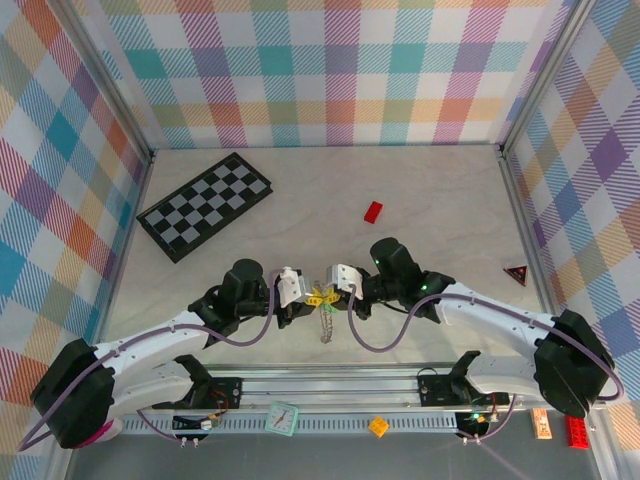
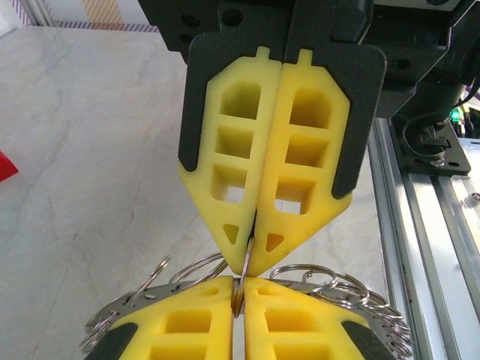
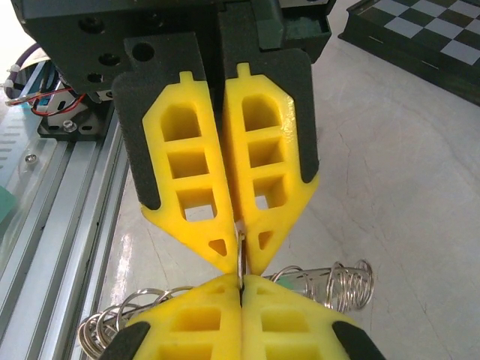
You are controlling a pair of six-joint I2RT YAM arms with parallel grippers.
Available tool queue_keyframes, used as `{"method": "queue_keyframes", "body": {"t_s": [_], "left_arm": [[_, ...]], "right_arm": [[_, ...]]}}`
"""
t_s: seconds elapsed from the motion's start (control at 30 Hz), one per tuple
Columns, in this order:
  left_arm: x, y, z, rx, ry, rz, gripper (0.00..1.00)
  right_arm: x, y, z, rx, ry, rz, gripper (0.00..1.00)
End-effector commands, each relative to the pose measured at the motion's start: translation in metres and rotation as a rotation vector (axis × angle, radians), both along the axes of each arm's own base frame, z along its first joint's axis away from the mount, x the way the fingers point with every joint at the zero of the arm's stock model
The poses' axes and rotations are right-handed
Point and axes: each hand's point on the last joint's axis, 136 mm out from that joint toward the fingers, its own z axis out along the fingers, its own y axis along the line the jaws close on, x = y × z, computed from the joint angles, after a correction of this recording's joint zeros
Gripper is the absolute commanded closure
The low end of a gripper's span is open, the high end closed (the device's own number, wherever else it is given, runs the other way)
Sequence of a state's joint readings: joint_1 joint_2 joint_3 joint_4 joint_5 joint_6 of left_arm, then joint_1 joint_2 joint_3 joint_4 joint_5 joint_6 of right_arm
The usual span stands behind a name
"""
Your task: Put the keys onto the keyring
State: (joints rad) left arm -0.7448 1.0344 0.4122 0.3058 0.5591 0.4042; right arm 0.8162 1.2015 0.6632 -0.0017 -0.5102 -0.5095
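Keyring (image 1: 325, 325) sits nearer me than the chequerboard (image 1: 205, 205) and off to its right, its chain trailing from the fingertips. I see the left gripper (image 2: 238, 294) clenched on one loop and the right gripper (image 3: 241, 279) pinching that same loop, tip to tip. Red block (image 1: 373, 211) lies right of the chequerboard.

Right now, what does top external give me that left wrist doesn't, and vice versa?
Top external: the black-and-grey chequerboard at far left, and the silvery linked-loop metal keyring dangling below the grip. Left wrist: one thin loop pinched between the tips of the yellow left fingers and yellow right fingers, with other loops fanned to both sides. Both: shut fingers meeting tip to tip on the keyring.
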Motion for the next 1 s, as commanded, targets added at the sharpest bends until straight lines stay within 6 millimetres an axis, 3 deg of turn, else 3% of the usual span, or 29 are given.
{"method": "queue_keyframes", "body": {"t_s": [0.0, 0.1, 0.17, 0.27, 0.57, 0.8, 0.97], "left_arm": [[0.001, -0.007, 0.028, -0.089, -0.081, -0.021, 0.95], [0.001, -0.006, 0.033, -0.098, -0.099, -0.018, 1.00], [0.002, -0.005, 0.031, -0.084, -0.105, -0.012, 1.00], [0.002, -0.003, 0.022, -0.050, -0.091, -0.008, 1.00], [0.001, -0.005, 0.013, -0.018, -0.055, -0.022, 1.00], [0.000, -0.006, 0.010, -0.009, -0.044, -0.034, 1.00], [0.000, -0.007, 0.010, -0.009, -0.039, -0.043, 1.00]], "right_arm": [[-0.015, 0.011, 0.017, 0.053, 0.032, 0.099, 1.00], [-0.009, 0.009, 0.013, 0.028, 0.019, 0.063, 1.00], [-0.003, 0.004, 0.009, 0.003, -0.010, 0.026, 0.85], [0.002, -0.003, 0.007, -0.029, -0.056, -0.011, 0.81], [0.002, -0.007, 0.006, -0.051, -0.070, -0.012, 0.82], [0.007, -0.001, 0.009, -0.026, -0.074, -0.022, 0.76], [0.005, 0.003, 0.010, -0.016, -0.055, -0.004, 0.81]]}}
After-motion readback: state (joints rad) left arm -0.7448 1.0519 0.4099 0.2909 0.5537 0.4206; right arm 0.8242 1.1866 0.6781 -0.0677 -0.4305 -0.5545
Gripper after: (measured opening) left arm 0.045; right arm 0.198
